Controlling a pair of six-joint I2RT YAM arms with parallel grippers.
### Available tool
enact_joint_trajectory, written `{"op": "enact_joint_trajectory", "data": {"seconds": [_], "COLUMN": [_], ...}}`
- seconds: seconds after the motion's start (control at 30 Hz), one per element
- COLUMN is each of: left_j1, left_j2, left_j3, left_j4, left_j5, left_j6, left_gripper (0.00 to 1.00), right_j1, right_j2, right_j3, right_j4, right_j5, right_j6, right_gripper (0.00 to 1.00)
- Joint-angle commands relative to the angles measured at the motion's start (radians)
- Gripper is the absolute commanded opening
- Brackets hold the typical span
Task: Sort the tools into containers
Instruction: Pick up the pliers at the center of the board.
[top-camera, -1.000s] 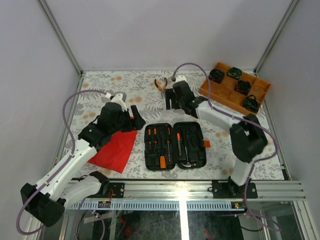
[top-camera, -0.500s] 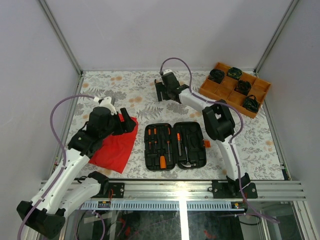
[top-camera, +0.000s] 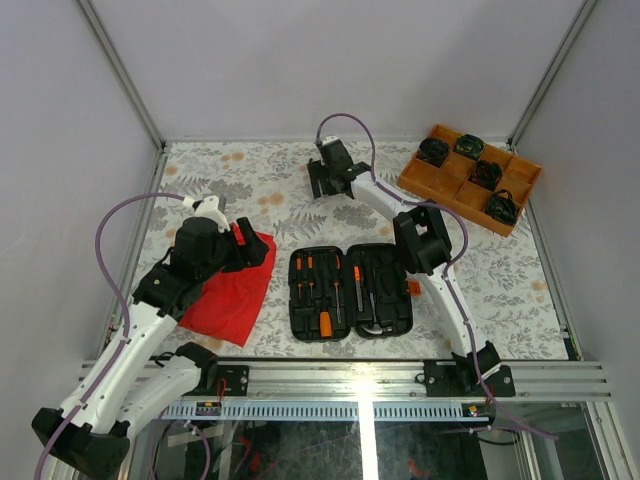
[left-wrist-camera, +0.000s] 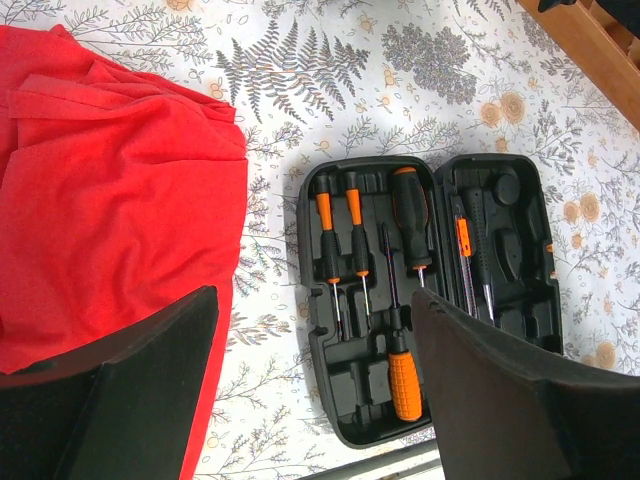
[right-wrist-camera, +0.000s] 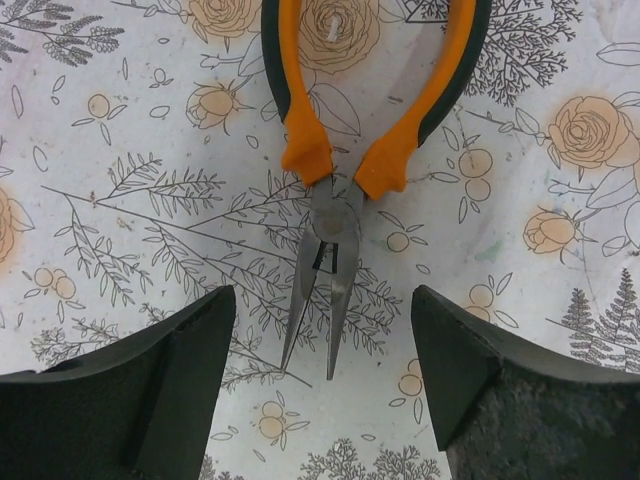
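Observation:
The orange-handled pliers (right-wrist-camera: 340, 150) lie on the floral table, with the steel nose slightly parted and pointing toward my right gripper (right-wrist-camera: 322, 335). That gripper is open and hovers just above the nose, its fingers (right-wrist-camera: 140, 400) apart from it on either side. In the top view the right gripper (top-camera: 322, 182) is at the far centre and hides the pliers. The black tool case (top-camera: 350, 290) lies open near the front, with orange-and-black screwdrivers (left-wrist-camera: 340, 235) in its slots. My left gripper (left-wrist-camera: 315, 305) is open and empty, above the edge of the red cloth (left-wrist-camera: 110, 200). It also shows in the top view (top-camera: 253, 250).
An orange compartment tray (top-camera: 470, 178) of black round items stands at the back right; its corner shows in the left wrist view (left-wrist-camera: 590, 40). The red cloth (top-camera: 230, 295) lies left of the case. Metal frame rails run along the table edges.
My right gripper has swung left and farther back, and now sits over the pliers. My left arm has drawn back to the left, over the red cloth.

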Motion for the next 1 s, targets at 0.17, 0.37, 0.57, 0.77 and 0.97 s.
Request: {"op": "enact_joint_trajectory", "data": {"seconds": [0.17, 0.37, 0.57, 0.77, 0.97], "left_j1": [0.006, 0.006, 0.006, 0.007, 0.006], "left_j2": [0.005, 0.006, 0.000, -0.001, -0.022], "left_j3": [-0.010, -0.008, -0.005, 0.005, 0.005], "left_j4": [0.013, 0.012, 0.003, -0.013, -0.021], "left_j5": [-0.021, -0.024, -0.028, -0.041, -0.082], "left_j6": [0.003, 0.003, -0.003, -0.009, -0.024], "left_gripper": [0.77, 0.77, 0.77, 0.77, 0.77], "right_j1": [0.003, 0.003, 0.002, 0.001, 0.002], "right_j2": [0.057, 0.103, 0.124, 0.095, 0.016], "right_j3": [0.122, 0.160, 0.161, 0.117, 0.031], "right_j4": [-0.045, -0.057, -0.052, -0.031, -0.008], "right_j5": [0.047, 0.046, 0.062, 0.065, 0.067], "right_j6": [-0.041, -0.042, -0.043, -0.051, -0.068], "right_gripper": [0.73, 0.67, 0.51, 0.30, 0.15]}}
